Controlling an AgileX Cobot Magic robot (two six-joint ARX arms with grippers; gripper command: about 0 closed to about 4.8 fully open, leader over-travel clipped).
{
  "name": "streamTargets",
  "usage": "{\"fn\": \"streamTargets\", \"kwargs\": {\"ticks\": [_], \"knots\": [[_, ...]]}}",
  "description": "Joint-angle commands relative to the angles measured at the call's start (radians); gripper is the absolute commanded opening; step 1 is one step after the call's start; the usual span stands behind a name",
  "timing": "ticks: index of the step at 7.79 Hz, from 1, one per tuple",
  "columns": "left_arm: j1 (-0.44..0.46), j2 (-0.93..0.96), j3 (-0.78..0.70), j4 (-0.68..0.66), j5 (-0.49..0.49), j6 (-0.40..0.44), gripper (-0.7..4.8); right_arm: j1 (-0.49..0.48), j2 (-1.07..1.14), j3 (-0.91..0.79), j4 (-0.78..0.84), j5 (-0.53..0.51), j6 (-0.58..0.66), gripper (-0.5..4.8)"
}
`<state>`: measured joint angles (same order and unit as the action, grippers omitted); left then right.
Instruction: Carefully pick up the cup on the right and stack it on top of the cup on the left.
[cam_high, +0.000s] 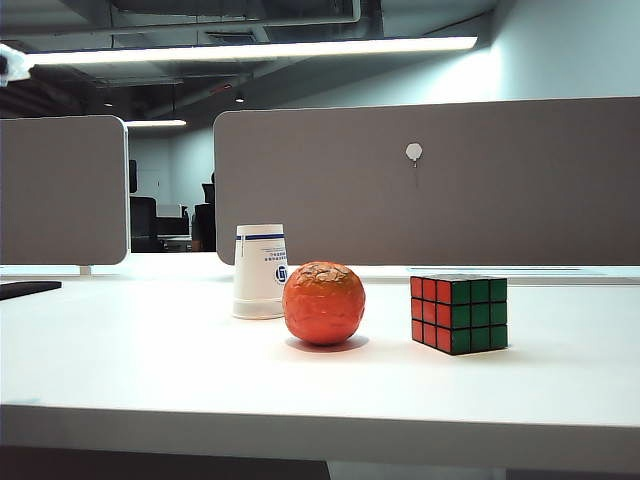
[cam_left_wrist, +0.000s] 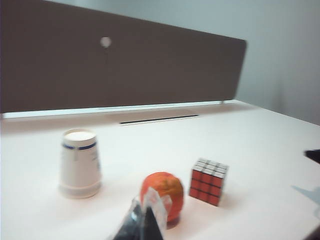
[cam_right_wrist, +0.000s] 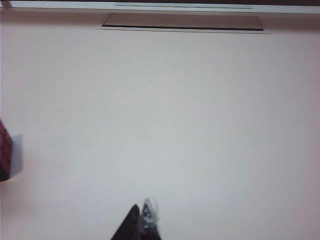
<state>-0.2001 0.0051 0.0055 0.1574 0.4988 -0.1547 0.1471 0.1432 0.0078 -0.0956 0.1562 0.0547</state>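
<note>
Nearest the exterior camera, on the white desk, an orange ball sits in the middle with a puzzle cube to its right, well apart from it and showing red and green faces. Just behind the ball, to its left, a white paper cup with a blue band and a printed logo stands upside down on its rim. It is the only cup in sight; the ball hides part of its base on one side, and I cannot tell whether the two touch. Beyond the desk stand grey partition panels, and past those a dim office with ceiling lights.

Only the tip of one gripper shows in the exterior view, at the upper left edge. In the left wrist view the left gripper hangs above the desk on the near side of the ball, its fingers drawn together to a point with nothing between them. The right gripper hangs over bare desk off to the side of the cube, its fingers likewise pressed together and holding nothing.
</note>
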Motion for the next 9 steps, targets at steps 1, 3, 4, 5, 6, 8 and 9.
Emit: {"fn": "streamTargets", "kwargs": {"ticks": [1, 3, 4, 5, 6, 8, 9], "knots": [[0.0, 0.0, 0.003, -0.014, -0.063, -0.003, -0.05, 0.0, 0.0, 0.002, 0.021, 0.029, -0.005, -0.06], [0.0, 0.0, 0.003, -0.06, -0.165, -0.003, -0.05, 0.0, 0.0, 0.002, 0.062, 0.026, -0.004, -0.05], [0.0, 0.0, 0.003, -0.062, -0.165, -0.003, -0.05, 0.0, 0.0, 0.002, 0.071, 0.026, -0.004, -0.05], [0.0, 0.0, 0.002, -0.076, -0.136, -0.002, -0.05, 0.0, 0.0, 0.002, 0.073, 0.026, -0.004, -0.05], [0.0, 0.0, 0.002, -0.083, -0.135, 0.0, -0.05, 0.0, 0.0, 0.002, 0.073, 0.026, -0.004, -0.05], [0.0, 0.0, 0.002, -0.091, -0.136, 0.043, -0.05, 0.0, 0.0, 0.002, 0.073, 0.026, -0.004, -0.05], [0.0, 0.0, 0.002, -0.09, -0.136, 0.095, -0.05, 0.0, 0.0, 0.002, 0.072, 0.026, -0.004, -0.05]]}}
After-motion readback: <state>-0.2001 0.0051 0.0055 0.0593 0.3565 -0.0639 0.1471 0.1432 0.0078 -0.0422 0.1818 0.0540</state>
